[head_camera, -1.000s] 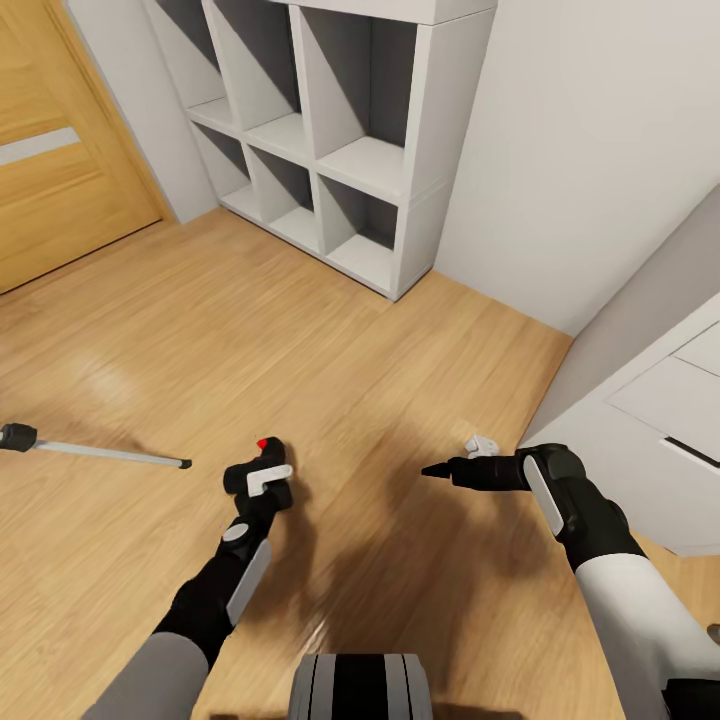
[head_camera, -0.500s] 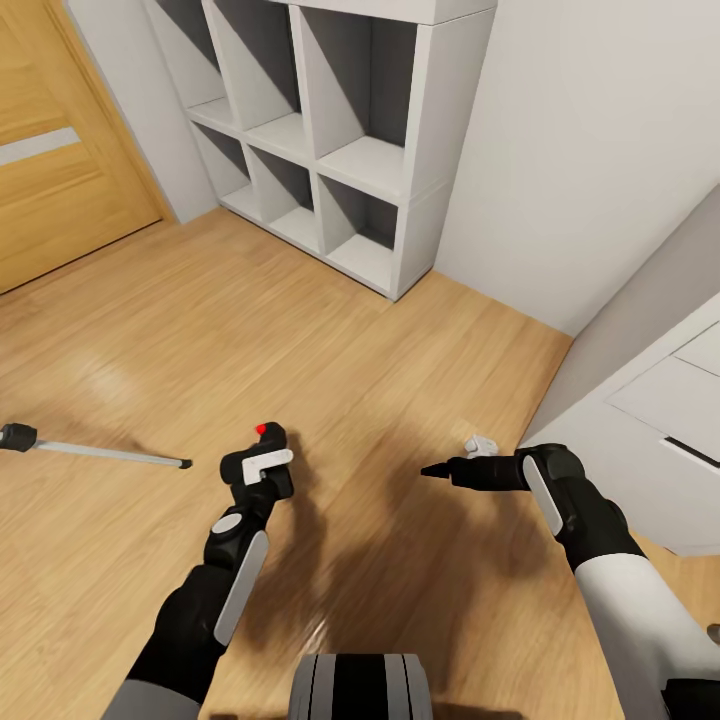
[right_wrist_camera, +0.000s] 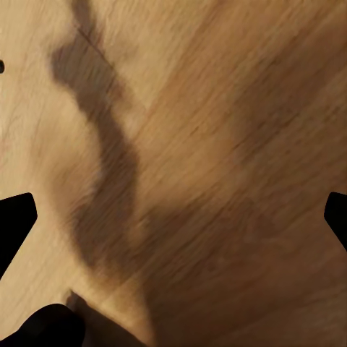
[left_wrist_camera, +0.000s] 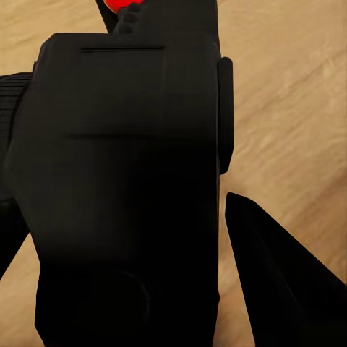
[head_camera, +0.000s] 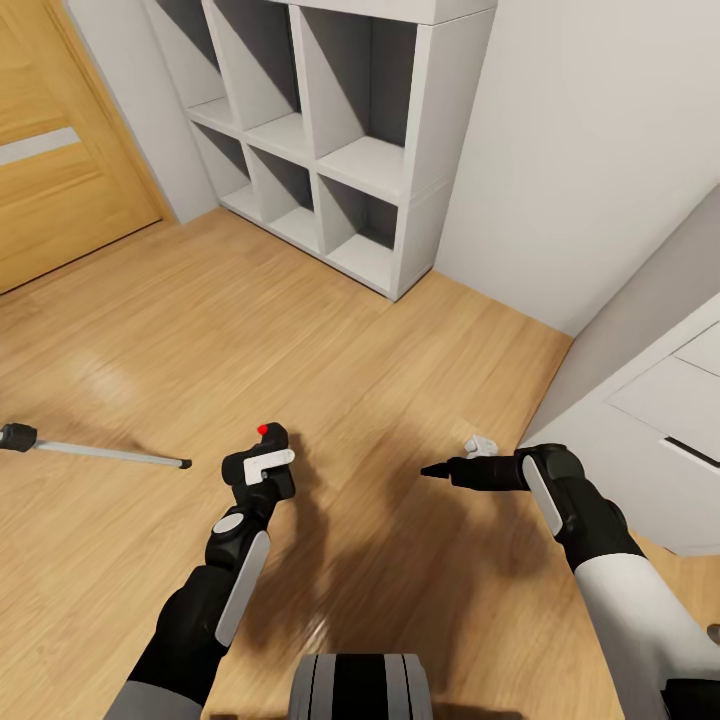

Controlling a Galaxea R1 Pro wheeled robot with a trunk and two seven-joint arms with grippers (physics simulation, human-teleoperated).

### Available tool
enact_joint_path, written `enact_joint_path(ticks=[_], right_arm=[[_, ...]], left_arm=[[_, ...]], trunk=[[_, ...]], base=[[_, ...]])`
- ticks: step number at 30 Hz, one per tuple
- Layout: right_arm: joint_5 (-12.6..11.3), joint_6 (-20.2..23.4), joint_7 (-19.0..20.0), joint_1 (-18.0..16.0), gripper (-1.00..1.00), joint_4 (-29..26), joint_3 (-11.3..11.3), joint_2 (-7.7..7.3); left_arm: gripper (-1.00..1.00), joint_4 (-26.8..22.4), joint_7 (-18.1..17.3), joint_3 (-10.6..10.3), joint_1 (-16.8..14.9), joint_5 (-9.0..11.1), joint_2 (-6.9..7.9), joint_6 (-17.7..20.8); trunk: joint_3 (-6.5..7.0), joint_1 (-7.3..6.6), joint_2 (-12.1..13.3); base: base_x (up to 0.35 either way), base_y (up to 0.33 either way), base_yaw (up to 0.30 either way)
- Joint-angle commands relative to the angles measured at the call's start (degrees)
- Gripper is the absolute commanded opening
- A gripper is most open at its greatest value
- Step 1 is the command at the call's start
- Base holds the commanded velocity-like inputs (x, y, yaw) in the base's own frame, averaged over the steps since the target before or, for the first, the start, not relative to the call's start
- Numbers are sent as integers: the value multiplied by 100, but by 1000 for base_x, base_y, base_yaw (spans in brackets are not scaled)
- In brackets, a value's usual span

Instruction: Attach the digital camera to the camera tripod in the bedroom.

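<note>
Digital camera [head_camera: 268, 452] clamped in left pincer [head_camera: 262, 470], right pincer [head_camera: 432, 469] spread empty, camera tripod [head_camera: 95, 453] mostly cropped

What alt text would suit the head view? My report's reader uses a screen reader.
The robot's left gripper holds a small chunky black digital camera with a red dot above a light wood floor, while the open right gripper hovers empty. A silver metal tripod leg lies at left; white cube shelves and an oak door stand behind.
</note>
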Motion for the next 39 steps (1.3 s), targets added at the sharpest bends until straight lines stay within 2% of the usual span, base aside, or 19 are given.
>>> enact_joint_path(ticks=[1,30,32,39], right_arm=[[-47,40,-22,-2,100,-3,1,-1],[-47,44,-13,-2,100,-3,1,1],[-47,47,-10,-2,100,-3,1,1],[-50,48,-5,-2,100,-3,-4,-6]], left_arm=[[-100,-9,46,-11,-2,45,2,21],[-100,-19,45,-11,-1,53,2,45],[-100,-43,39,-4,-2,56,-2,275],[-100,-51,37,10,-2,62,-8,451]], trunk=[[-4,-1,-2],[617,-73,36],[661,-78,39],[816,-96,48]], base=[[0,0,0],[0,0,0],[0,0,0],[0,0,0]])
